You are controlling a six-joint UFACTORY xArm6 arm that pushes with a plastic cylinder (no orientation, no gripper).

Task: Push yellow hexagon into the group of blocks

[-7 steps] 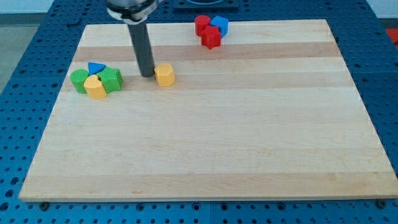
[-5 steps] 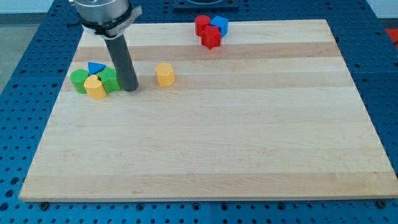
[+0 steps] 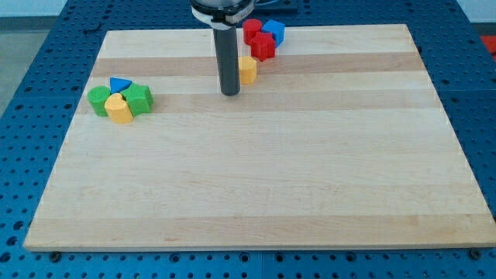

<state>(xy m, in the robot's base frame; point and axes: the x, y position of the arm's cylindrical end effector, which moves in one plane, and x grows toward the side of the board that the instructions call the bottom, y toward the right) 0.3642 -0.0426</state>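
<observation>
The yellow hexagon [image 3: 247, 70] lies near the view's top centre, just below and left of a group of two red blocks [image 3: 263, 47] and a blue block [image 3: 273, 31]. It sits close to the lower red block; I cannot tell if they touch. My tip [image 3: 230, 93] rests on the board just left of and slightly below the hexagon, and the rod hides the hexagon's left side.
A second cluster sits at the view's left: a blue triangle [image 3: 118, 84], two green blocks [image 3: 98, 101] [image 3: 139, 98] and a yellow block [image 3: 118, 109]. The wooden board [image 3: 256, 194] lies on a blue perforated table.
The yellow hexagon has moved up and right, from the board's left-centre to beside the red and blue group. My tip went left toward the green cluster, then came right to the hexagon.
</observation>
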